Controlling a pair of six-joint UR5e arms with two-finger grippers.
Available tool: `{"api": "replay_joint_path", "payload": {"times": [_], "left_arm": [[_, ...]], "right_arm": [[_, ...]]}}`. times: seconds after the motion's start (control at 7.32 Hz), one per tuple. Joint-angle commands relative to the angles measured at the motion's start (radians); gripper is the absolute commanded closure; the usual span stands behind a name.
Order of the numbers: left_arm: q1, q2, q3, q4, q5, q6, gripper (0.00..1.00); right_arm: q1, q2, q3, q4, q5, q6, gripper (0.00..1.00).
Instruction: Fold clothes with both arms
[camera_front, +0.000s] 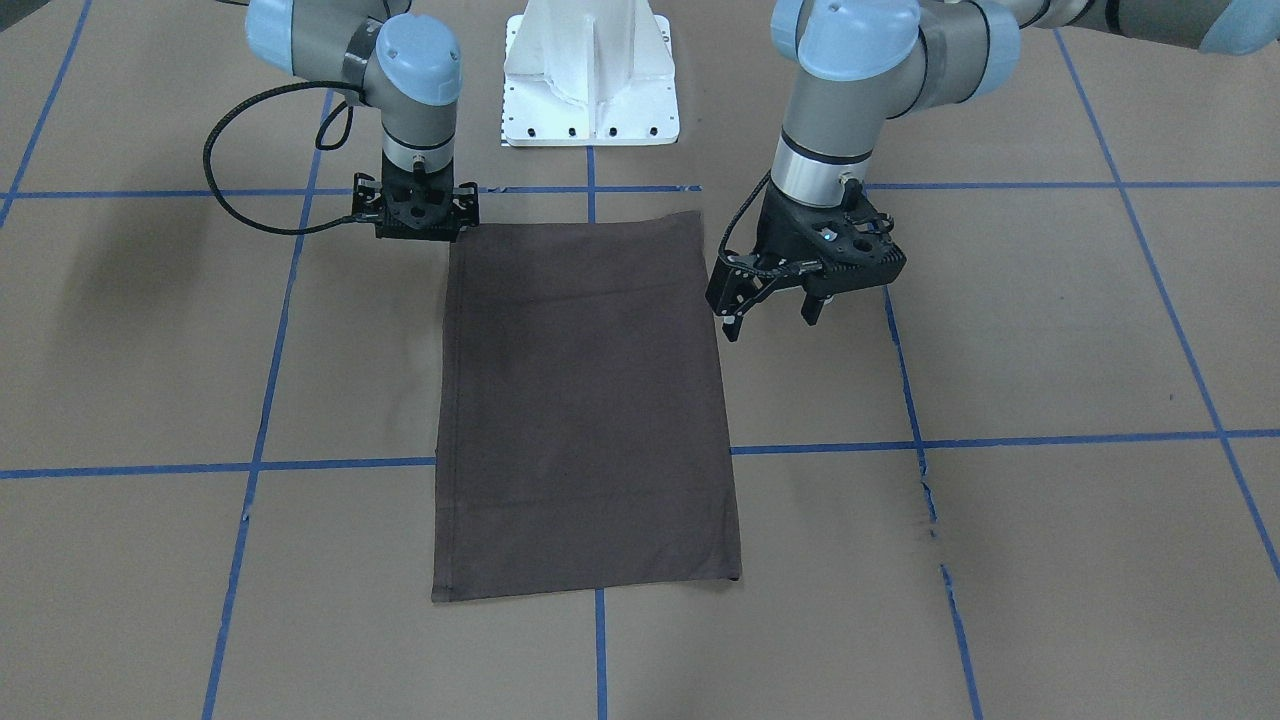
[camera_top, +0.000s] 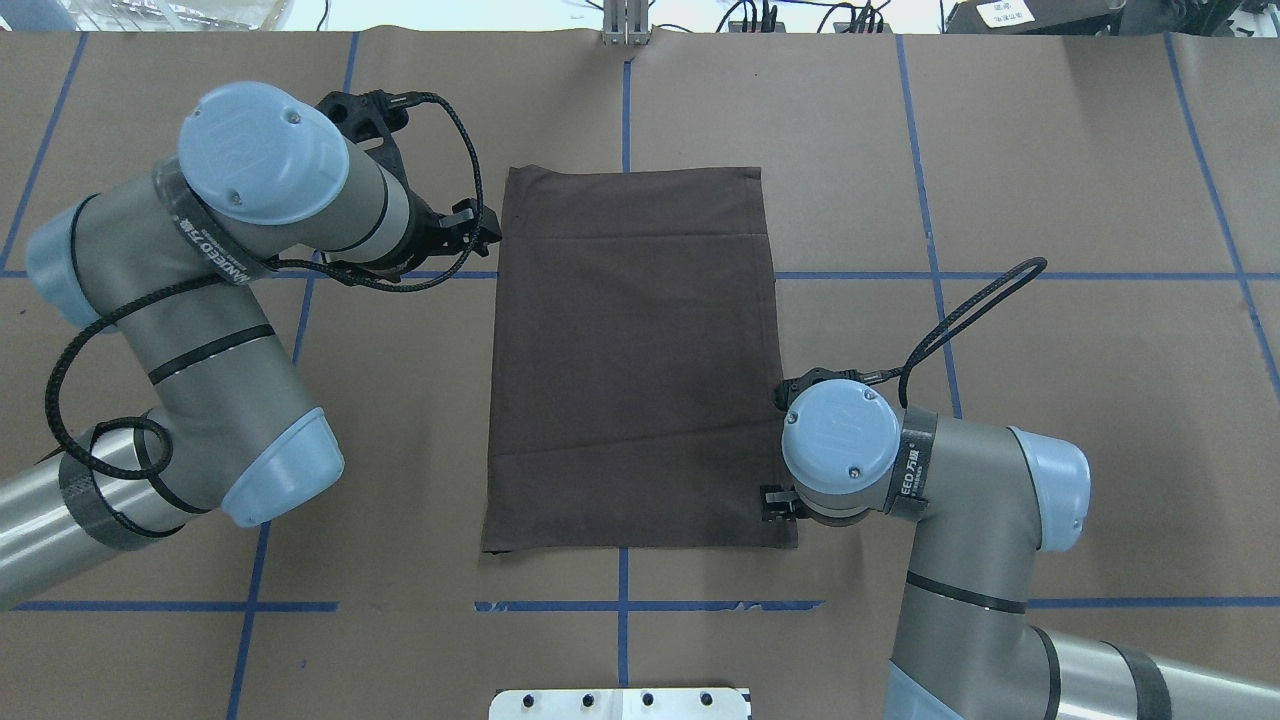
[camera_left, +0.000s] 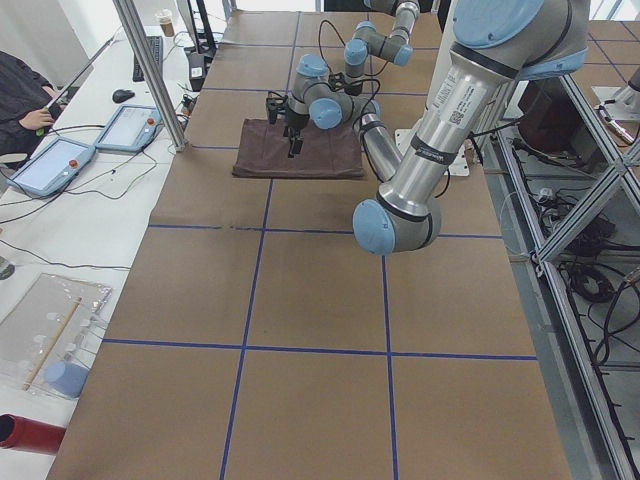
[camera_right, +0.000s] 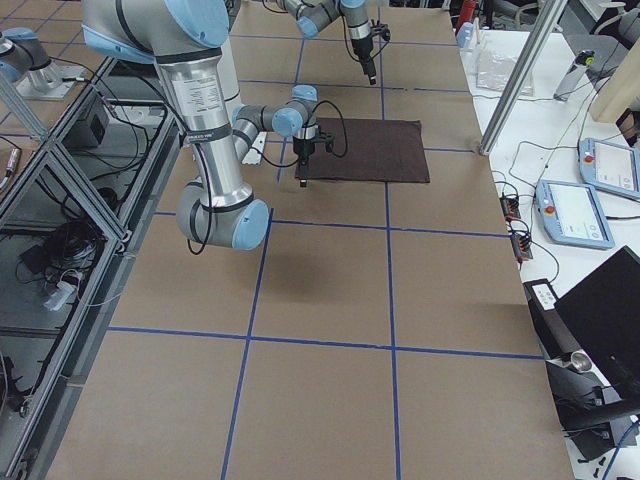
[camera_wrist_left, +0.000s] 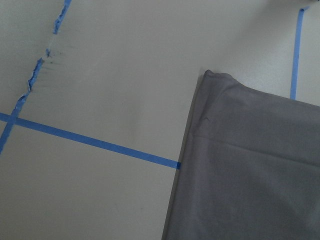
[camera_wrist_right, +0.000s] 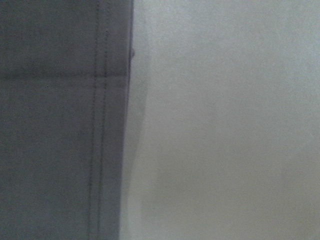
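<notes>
Flanking one folded T-shirt, one left arm, one right arm

The right gripper stands at a corner of the shirt. Its fingertips are open and do not pinch the cloth. The right wrist view is a blurred close-up that cuts the shirt at the left edge; the left wrist view cuts it at the right and bottom. In both side views the grippers are too small to judge.
</notes>
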Motion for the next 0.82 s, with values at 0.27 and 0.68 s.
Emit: {"api": "replay_joint_path", "payload": {"times": [0.27, 0.68], "left_arm": [[0.187, 0.133, -0.005, -0.178, 0.017, -0.317, 0.0], [0.376, 0.136, -0.005, -0.175, 0.11, -0.533, 0.01]], "right_arm": [[0.074, 0.04, 0.061, 0.199, 0.008, 0.014, 0.0], [0.115, 0.04, 0.079, 0.212, 0.064, 0.019, 0.0]]}}
